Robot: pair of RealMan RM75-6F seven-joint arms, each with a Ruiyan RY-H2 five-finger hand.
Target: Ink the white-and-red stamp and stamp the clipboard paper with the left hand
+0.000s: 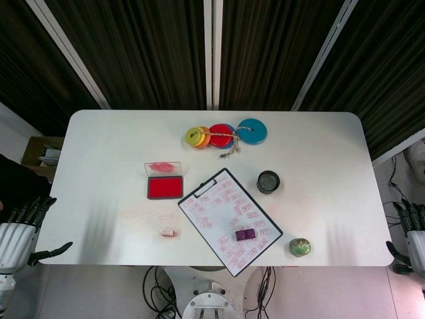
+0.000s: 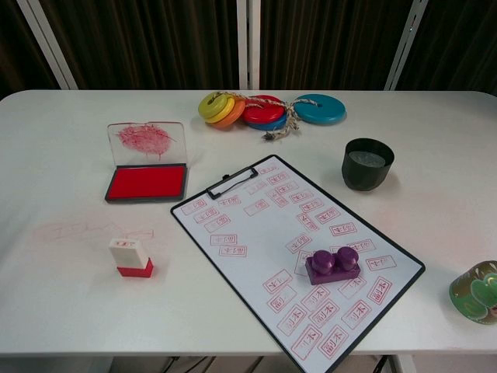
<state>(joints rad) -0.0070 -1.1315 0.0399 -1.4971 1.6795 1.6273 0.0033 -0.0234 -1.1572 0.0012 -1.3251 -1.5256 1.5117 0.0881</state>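
The white-and-red stamp [image 2: 130,258] stands upright on the table near the front left, small in the head view [image 1: 168,232]. Behind it lies the red ink pad [image 2: 147,183] with its clear lid raised, also in the head view [image 1: 165,187]. The clipboard [image 2: 297,247] with paper full of red stamp marks lies diagonally at centre, seen from above too [image 1: 229,220]. My left hand [image 1: 21,229] hangs off the table's left edge, fingers spread, holding nothing. My right hand [image 1: 412,232] is off the right edge, fingers apart and empty. Neither hand shows in the chest view.
A purple two-knob block [image 2: 334,265] sits on the clipboard paper. A dark cup [image 2: 366,163] stands right of the clipboard, a green round object [image 2: 475,291] at the front right. Coloured discs on a cord [image 2: 264,109] lie at the back. Faint red stamp marks [image 2: 85,231] stain the table.
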